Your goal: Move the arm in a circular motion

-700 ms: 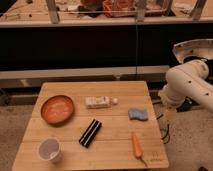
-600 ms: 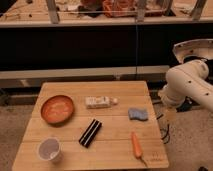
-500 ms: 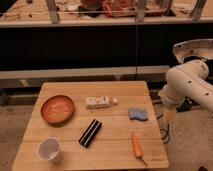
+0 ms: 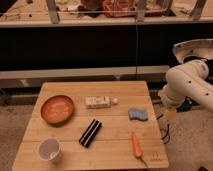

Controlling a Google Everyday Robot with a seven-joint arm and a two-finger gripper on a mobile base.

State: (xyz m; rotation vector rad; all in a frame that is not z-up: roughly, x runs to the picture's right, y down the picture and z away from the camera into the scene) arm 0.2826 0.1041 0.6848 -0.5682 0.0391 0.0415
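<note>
The arm [image 4: 187,82] is large, glossy and white, with thick rounded segments and a bulbous joint. It stands at the right of the camera view, just off the right edge of the wooden table [image 4: 120,90]. Its slim pale end with the gripper [image 4: 170,116] hangs down beside the table's right edge, close to the blue sponge [image 4: 138,114]. The gripper holds nothing that I can see.
On the table lie an orange bowl [image 4: 57,109], a white bottle on its side [image 4: 100,102], a black bar [image 4: 90,132], a carrot [image 4: 137,145] and a white cup [image 4: 49,149]. A dark shelf front [image 4: 90,45] runs behind.
</note>
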